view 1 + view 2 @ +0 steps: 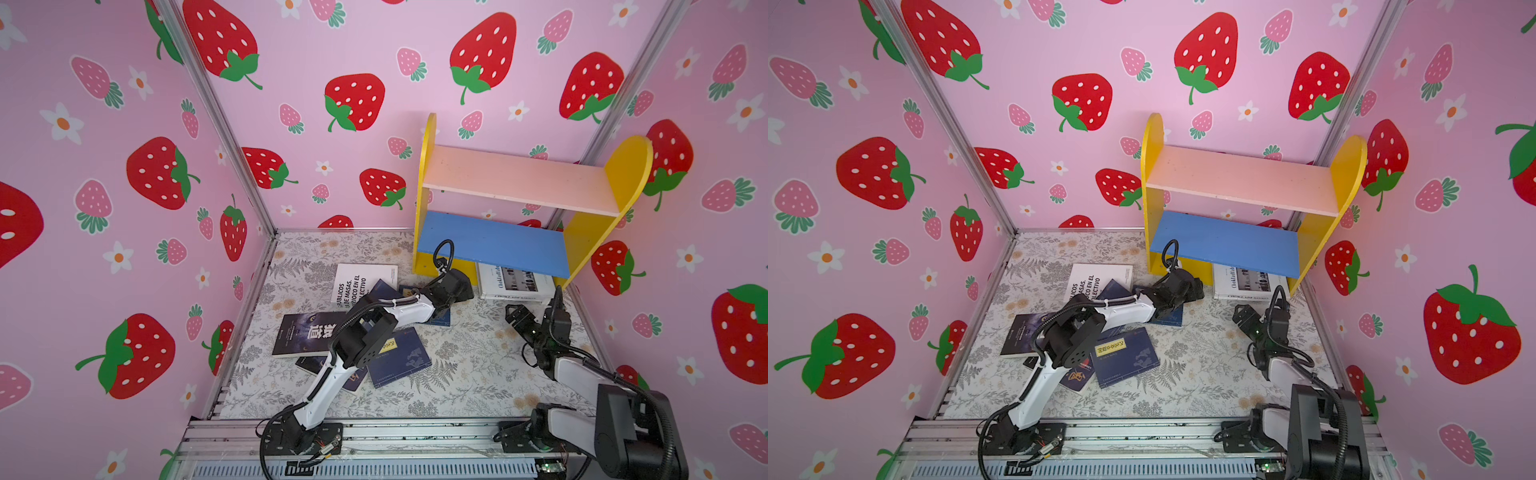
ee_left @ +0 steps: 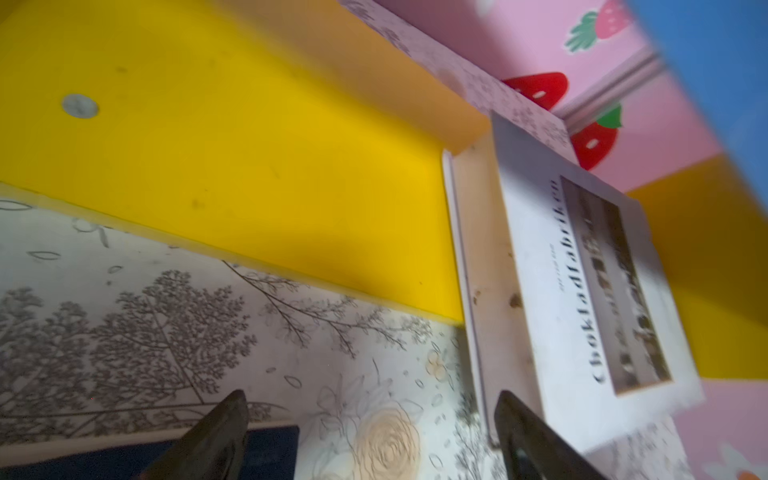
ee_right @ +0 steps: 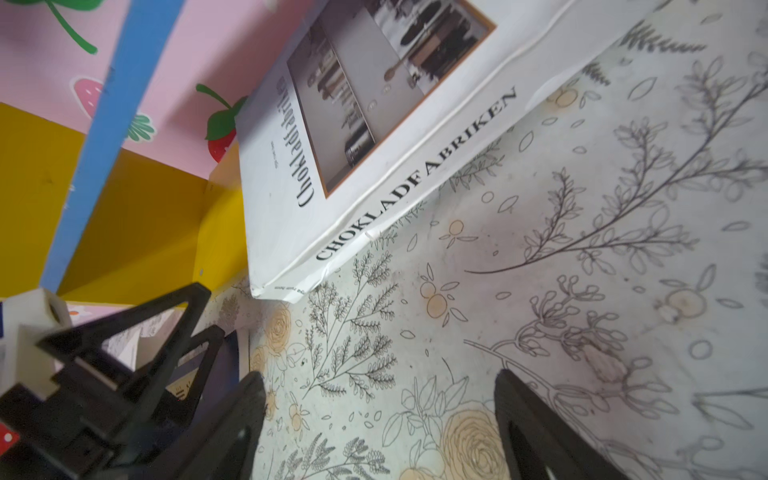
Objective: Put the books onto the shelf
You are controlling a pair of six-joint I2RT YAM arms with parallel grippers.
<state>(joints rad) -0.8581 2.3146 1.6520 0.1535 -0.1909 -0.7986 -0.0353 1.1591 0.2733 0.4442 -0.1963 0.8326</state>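
Left hand (image 2: pixel 372 405) and right hand (image 3: pixel 379 378) gape empty beside the white book (image 1: pixel 515 284), lying seemingly half under the shelf (image 1: pixel 519 178) — slide it clear, then pinch its spine squarely.

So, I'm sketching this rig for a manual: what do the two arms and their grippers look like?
The left arm and right arm share white shell links between bulky black joints. Ribbed black cable runs along each, looping above the left wrist. The left gripper and right gripper each end in two black tapering fingers.
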